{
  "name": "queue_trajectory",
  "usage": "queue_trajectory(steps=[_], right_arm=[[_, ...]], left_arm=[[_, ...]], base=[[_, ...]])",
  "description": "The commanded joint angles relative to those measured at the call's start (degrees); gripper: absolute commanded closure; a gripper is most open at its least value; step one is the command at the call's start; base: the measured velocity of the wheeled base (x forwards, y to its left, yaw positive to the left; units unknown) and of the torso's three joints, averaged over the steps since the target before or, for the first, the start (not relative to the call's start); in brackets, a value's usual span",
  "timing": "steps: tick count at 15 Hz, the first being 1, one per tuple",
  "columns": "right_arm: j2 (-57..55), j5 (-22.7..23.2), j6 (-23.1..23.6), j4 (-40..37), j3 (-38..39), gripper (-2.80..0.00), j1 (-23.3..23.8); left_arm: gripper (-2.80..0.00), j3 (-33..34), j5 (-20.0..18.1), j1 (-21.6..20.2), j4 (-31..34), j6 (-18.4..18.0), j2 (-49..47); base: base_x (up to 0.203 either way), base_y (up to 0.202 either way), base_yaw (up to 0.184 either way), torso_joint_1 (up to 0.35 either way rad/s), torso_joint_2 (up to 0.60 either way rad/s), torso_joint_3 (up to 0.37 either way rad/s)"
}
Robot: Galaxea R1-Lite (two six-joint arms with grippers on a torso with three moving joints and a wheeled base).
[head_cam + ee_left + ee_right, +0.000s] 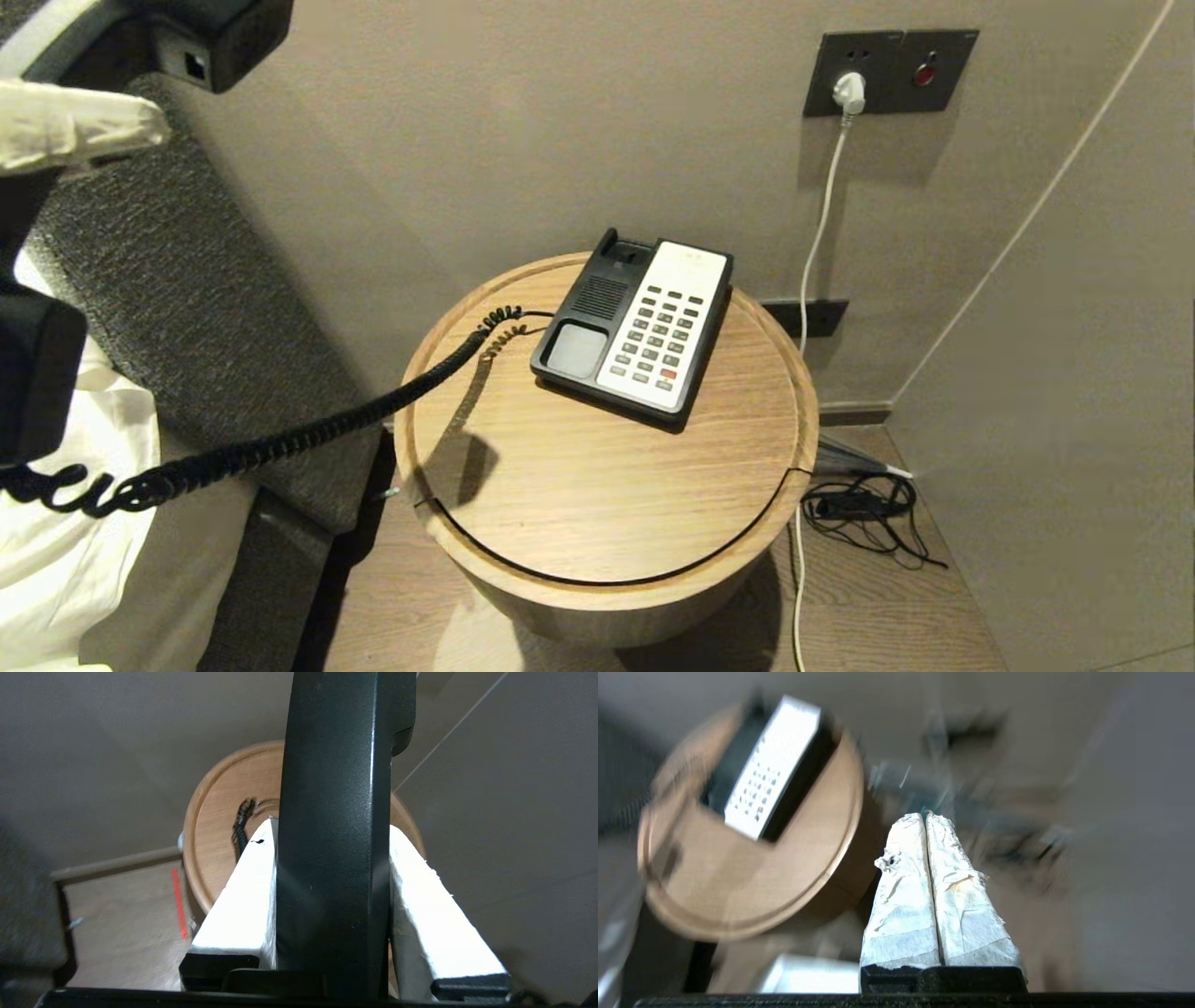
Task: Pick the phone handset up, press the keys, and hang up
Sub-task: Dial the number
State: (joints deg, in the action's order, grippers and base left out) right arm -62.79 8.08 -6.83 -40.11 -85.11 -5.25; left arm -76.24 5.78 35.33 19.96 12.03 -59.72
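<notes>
The phone base (635, 327), black with a white keypad panel, sits on the round wooden table (560, 495); its handset cradle is bare. My left gripper (332, 828) is shut on the black handset (334, 812), its white padded fingers (243, 896) pressing on both sides. In the head view the handset (37, 373) hangs at the far left, off the table, under a white finger (84, 126). The coiled cord (280, 448) stretches from it to the base. My right gripper (925, 817) is shut and empty, to the right of the table and above the floor; the phone base (770, 765) lies ahead of it to one side.
A padded grey headboard (187, 280) and white bedding (56, 560) lie left of the table. A wall socket with a white plug (848, 91) and its hanging cable is behind the table. Black cables (864, 509) lie on the floor at the right.
</notes>
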Motion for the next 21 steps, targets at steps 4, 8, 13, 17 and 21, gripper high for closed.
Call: queue_trajectory(steps=[4,8,13,17,21], right_arm=[[-32.29,0.77,-3.13,-1.86,-12.34,0.0,-14.26],[-43.58,-4.48,-12.41,-2.95,-25.86,0.0,-23.56],[-49.97,-12.96,-13.5,-2.22,-26.16,0.0,-30.16],[-51.1,-12.23,-13.47,2.66,-26.16,0.0,-31.75],[-51.38,-12.12,-13.38,2.93,-26.16,0.0,-31.75]], left_arm=[[0.0,0.33,-1.09,-0.75,-0.53,2.83,-2.61],[0.0,3.24,-1.21,-1.05,-0.97,3.53,-2.55],[0.0,3.73,-1.21,-1.05,-2.14,3.53,-2.88],[0.0,4.43,-1.39,-1.14,-2.82,3.53,-2.6],[0.0,4.96,-1.65,-1.14,-2.82,3.71,-2.51]], base=[[0.0,0.0,0.0,0.0,0.0,0.0],[0.0,0.0,0.0,0.0,0.0,0.0],[0.0,0.0,0.0,0.0,0.0,0.0],[0.0,0.0,0.0,0.0,0.0,0.0],[0.0,0.0,0.0,0.0,0.0,0.0]])
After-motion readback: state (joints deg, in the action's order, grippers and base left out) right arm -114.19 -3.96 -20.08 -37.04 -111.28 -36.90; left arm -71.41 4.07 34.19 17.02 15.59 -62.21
